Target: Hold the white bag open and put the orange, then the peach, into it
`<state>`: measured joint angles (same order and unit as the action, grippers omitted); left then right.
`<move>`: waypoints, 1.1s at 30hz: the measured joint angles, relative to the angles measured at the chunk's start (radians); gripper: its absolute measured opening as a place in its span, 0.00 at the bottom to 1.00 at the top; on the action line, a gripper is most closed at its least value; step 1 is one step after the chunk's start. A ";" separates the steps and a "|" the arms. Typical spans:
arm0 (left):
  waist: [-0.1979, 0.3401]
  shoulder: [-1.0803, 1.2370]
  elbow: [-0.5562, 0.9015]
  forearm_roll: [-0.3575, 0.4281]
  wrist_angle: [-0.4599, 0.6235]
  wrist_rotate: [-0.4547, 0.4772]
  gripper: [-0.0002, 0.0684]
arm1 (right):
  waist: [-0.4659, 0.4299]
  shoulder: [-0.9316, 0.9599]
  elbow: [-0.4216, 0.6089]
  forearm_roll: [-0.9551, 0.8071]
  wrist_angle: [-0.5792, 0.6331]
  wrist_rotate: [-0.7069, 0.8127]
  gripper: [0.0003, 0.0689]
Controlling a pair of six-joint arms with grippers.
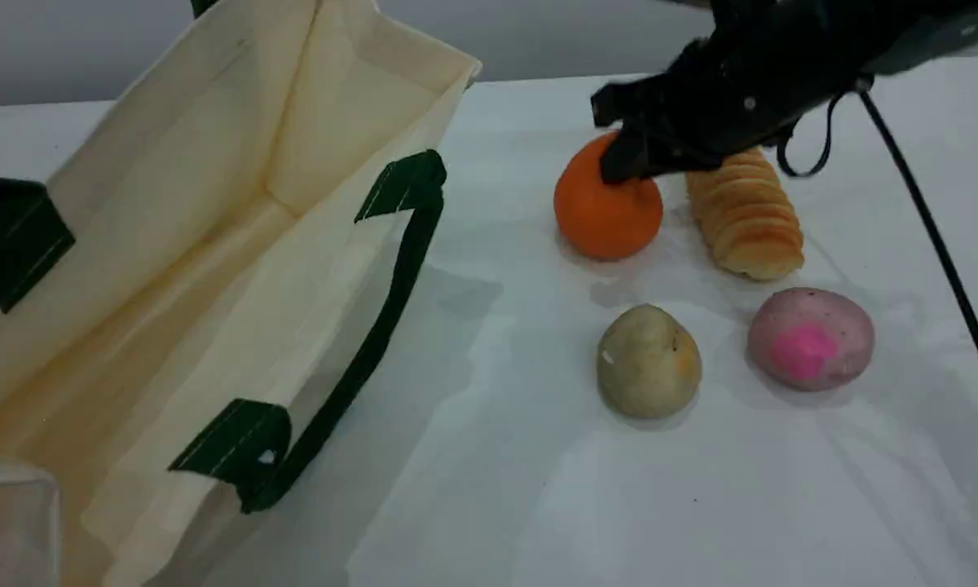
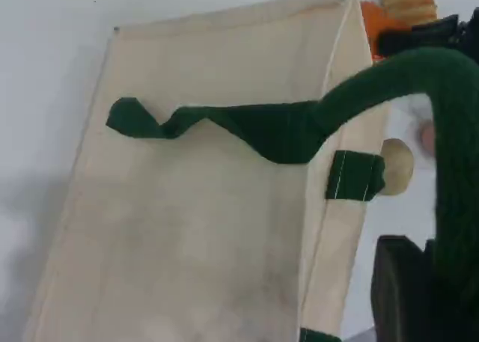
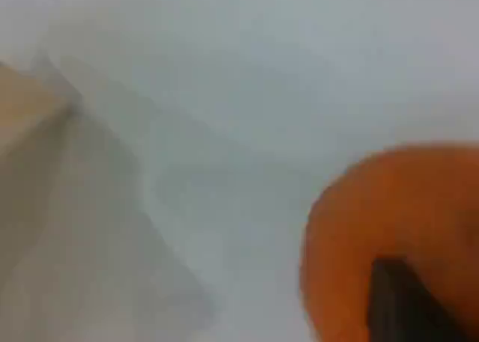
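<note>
White bag [image 1: 171, 196] near orange [image 1: 607, 216], peach [image 1: 811, 338]

Bread roll [image 1: 746, 216], tan potato [image 1: 648, 363]

The right gripper [image 1: 622, 169] is blocky matte black, with a small silver screw [image 1: 750, 103] and thin black cable [image 1: 934, 236] at right.

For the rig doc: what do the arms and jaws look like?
Right arm: black, bulky housing; a thin black cable loops off it and trails away. Jaws black. Left arm: only a dark blocky tip shows in its wrist view.
</note>
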<state>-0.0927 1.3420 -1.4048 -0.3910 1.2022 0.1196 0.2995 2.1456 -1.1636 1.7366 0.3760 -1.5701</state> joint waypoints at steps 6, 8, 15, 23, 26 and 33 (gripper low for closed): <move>0.000 0.000 0.000 0.004 -0.004 0.005 0.09 | -0.002 -0.136 0.001 -0.192 0.009 0.048 0.06; 0.000 0.000 0.000 0.004 -0.004 0.011 0.09 | -0.003 -0.185 0.001 -0.291 0.026 0.126 0.06; 0.000 0.000 0.000 0.006 -0.010 0.029 0.09 | -0.003 -0.373 0.001 -0.668 0.162 0.466 0.06; 0.000 0.000 0.000 0.006 -0.011 0.042 0.09 | 0.001 -0.545 0.001 -0.806 0.415 0.628 0.06; 0.000 0.000 0.000 0.002 -0.022 0.049 0.09 | 0.021 -0.556 0.001 -0.726 0.512 0.627 0.06; 0.000 0.001 -0.003 -0.026 -0.039 0.049 0.09 | 0.193 -0.549 0.001 -0.629 0.526 0.625 0.06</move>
<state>-0.0927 1.3431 -1.4082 -0.4169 1.1629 0.1681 0.4920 1.5966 -1.1625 1.1071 0.9023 -0.9451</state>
